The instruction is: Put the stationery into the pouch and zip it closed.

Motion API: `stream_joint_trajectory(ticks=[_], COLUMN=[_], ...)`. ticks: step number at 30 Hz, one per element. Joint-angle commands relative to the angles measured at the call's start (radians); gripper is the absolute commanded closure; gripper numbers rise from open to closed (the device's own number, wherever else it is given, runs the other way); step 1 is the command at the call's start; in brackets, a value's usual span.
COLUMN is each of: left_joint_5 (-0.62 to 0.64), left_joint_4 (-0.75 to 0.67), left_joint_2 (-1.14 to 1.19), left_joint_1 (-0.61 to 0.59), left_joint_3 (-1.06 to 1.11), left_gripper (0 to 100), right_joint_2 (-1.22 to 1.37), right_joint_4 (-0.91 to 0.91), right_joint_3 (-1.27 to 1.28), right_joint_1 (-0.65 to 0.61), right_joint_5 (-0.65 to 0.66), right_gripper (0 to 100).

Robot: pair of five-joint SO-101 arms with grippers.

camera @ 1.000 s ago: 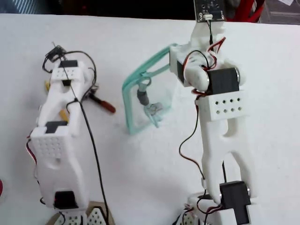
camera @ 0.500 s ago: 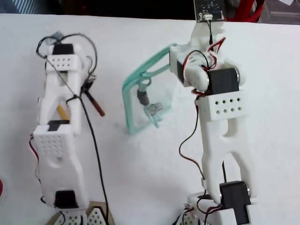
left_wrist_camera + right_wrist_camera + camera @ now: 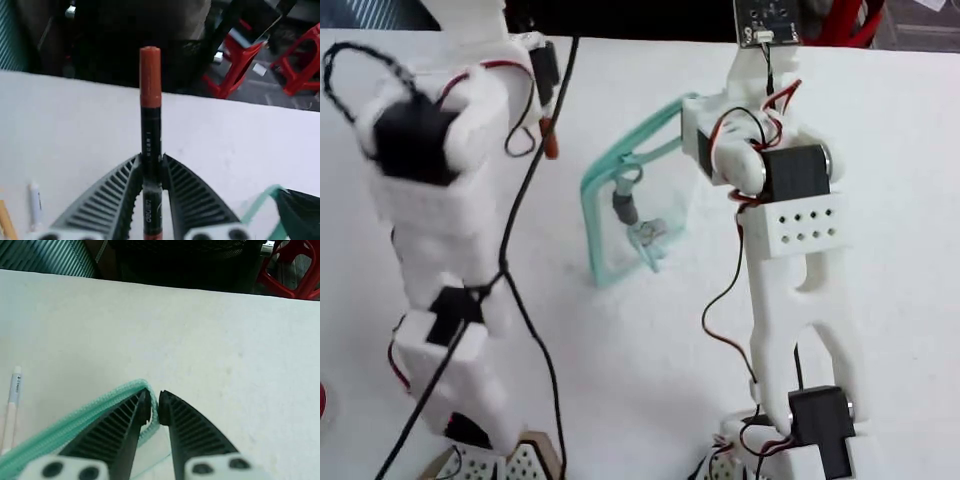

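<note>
White table, two arms.
My left gripper clamped the marker; my right gripper pinched the pouch rim.

High left end effector clamped; right end effector low, seemingly pinched

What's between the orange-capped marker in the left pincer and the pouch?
Nothing: the table is bare from marker to pouch, per the high view.

The high camera looks down over the tabletop. Both wrist cameras sit low, close, looking across it. All see the pouch.
</note>
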Motion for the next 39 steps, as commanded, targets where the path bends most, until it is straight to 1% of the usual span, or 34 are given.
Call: stream_joint_trajectory(ticks=[1, 5, 9, 11, 15, 19, 21, 25, 29, 31, 33, 39], left_joint_5=[-0.017, -0.017, -0.020, -0.021, -0.100, -0.112, -0.112, -0.110, -0.110, -0.110, -0.112, -0.117], left_joint_4=[0.006, 0.006, -0.002, -0.051, -0.284, -0.540, -0.694, -1.054, -1.372, -1.476, -1.548, -1.686], left_joint_2=[-0.150, -0.349, -0.581, -0.682, -0.828, -0.924, -0.966, -1.033, -1.056, -1.055, -1.055, -1.055], left_joint_1=[0.065, 0.150, 0.225, 0.234, 0.229, 0.236, 0.236, 0.236, 0.274, 0.297, 0.326, 0.335], left_joint_3=[-0.023, 0.101, 0.354, 0.482, 0.738, 1.046, 1.203, 1.494, 1.714, 1.794, 1.857, 1.995], left_gripper=[98, 98, 98, 98, 98, 98, 98, 98, 98, 98, 98, 98], right_joint_2=[-0.001, -0.001, -0.001, -0.001, -0.001, -0.002, -0.007, -0.002, -0.010, -0.012, -0.012, -0.012], right_joint_4=[-0.002, -0.002, -0.002, -0.002, -0.002, -0.004, -0.012, -0.025, -0.027, -0.027, -0.028, -0.028], right_joint_3=[-0.003, -0.003, -0.003, -0.003, -0.003, 0.008, 0.025, 0.034, 0.034, 0.032, 0.031, 0.031], right_joint_1=[0.001, 0.002, 0.002, 0.001, -0.001, 0.005, 0.005, 0.001, 0.005, 0.008, 0.010, 0.022], right_joint_5=[-0.003, -0.003, -0.003, -0.003, -0.003, -0.003, -0.002, -0.002, -0.002, -0.002, 0.000, 0.002], right_gripper=[98.0, 98.0, 98.0, 98.0, 98.0, 98.0, 98.0, 98.0, 98.0, 98.0, 98.0, 98.0])
